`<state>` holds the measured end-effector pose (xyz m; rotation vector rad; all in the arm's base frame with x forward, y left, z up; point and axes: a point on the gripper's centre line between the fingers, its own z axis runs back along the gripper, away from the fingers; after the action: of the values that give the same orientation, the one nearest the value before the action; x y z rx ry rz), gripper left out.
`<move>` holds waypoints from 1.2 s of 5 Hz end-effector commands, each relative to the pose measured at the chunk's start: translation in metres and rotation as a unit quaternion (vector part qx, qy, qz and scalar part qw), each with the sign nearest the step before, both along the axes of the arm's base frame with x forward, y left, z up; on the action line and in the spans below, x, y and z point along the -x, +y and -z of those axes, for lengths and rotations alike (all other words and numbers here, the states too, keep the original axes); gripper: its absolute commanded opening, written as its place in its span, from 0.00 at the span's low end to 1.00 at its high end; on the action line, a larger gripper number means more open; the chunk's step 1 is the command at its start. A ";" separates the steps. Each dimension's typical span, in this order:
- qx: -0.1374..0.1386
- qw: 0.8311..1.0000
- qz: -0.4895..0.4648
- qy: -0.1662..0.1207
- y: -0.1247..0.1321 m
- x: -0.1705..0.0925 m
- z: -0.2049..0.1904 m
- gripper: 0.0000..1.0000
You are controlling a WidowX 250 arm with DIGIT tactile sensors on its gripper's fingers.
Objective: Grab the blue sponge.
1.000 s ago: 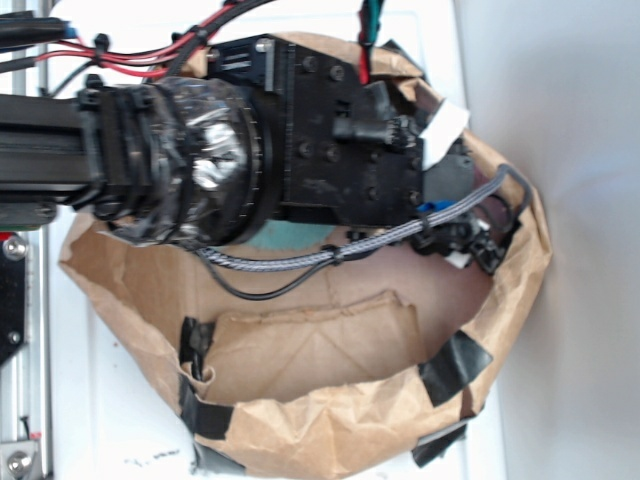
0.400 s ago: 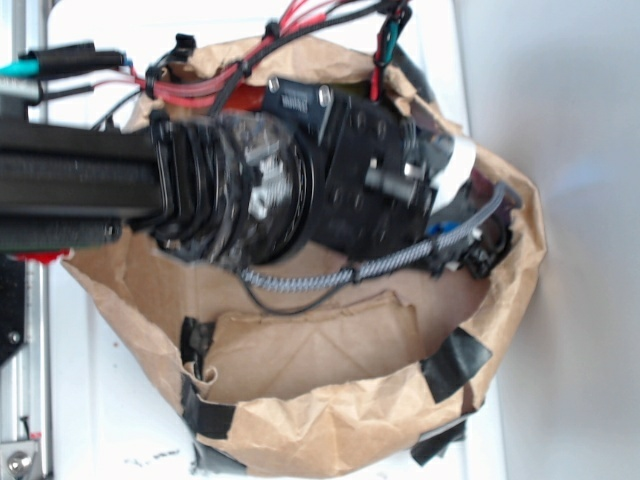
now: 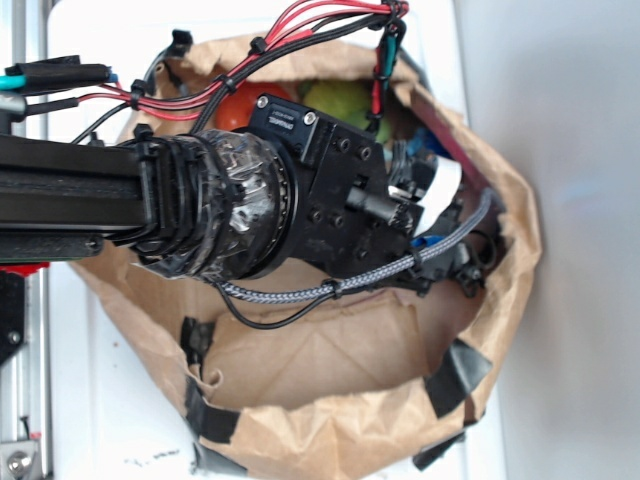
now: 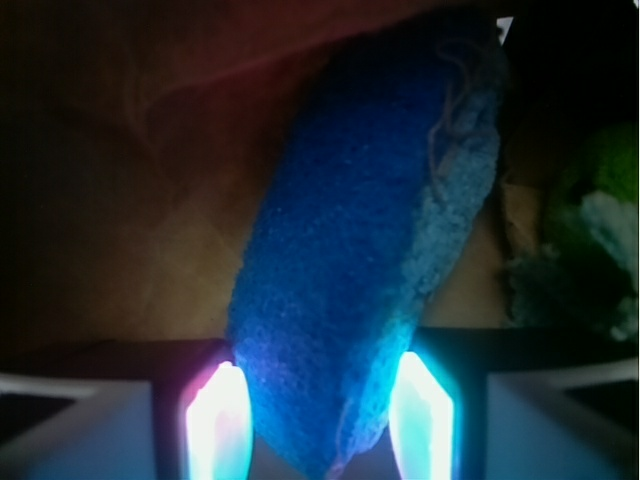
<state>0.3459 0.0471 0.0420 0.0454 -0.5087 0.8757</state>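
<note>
While deep in the paper bag, tool clamped on blue sponge.

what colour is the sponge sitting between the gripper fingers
The sponge is deep royal blue, clearest in the wrist view.

I see a crumpled brown paper bag lying open on the white bench, its rim patched with strips of black tape. Inside, near the far rim, I make out a round orange-red object just beside a yellow-green rounded lump. In the wrist view, I see a green fuzzy lump at the right edge, dimly lit.
</note>
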 end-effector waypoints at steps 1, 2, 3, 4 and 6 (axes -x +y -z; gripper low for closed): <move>-0.006 1.000 0.003 -0.029 0.000 -0.003 -0.023 0.00; -0.001 0.999 0.011 -0.032 0.000 -0.003 -0.031 0.00; 0.063 0.997 0.030 -0.043 -0.001 0.011 -0.071 0.00; 0.105 0.992 0.059 -0.037 -0.001 0.025 -0.105 0.00; 0.156 0.976 0.139 0.056 -0.003 0.049 -0.160 0.00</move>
<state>0.2946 0.0272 0.1724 -0.2489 -0.1665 0.6555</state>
